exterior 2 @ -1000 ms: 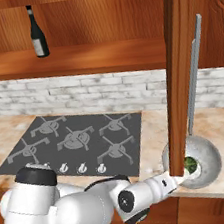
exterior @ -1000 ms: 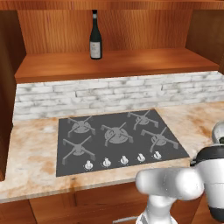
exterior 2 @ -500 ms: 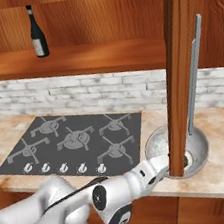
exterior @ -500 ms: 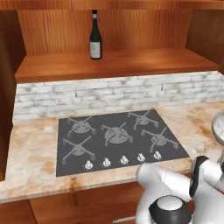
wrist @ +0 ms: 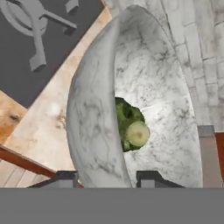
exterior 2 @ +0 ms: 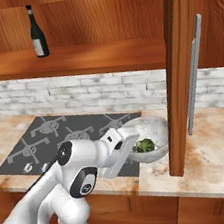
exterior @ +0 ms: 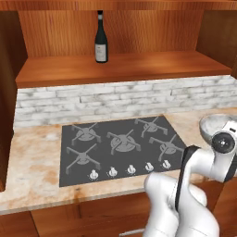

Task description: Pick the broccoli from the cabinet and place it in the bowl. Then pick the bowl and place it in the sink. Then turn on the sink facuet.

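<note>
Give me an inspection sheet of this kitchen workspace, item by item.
Surface: orange-beige marbled counter with a black gas hob set in it.
Job's things: broccoli lies inside the bowl; in the right base view the bowl looks lifted off the counter. Wooden cabinet shelf above.
Clutter: wine bottle upright on the shelf.
Claw: claw straddles the bowl's near rim, one finger outside, one inside, gripping it.
Cables: nothing seen.
Surroundings: whitish brick backsplash; open cabinet door with a grey handle beside the bowl.
</note>
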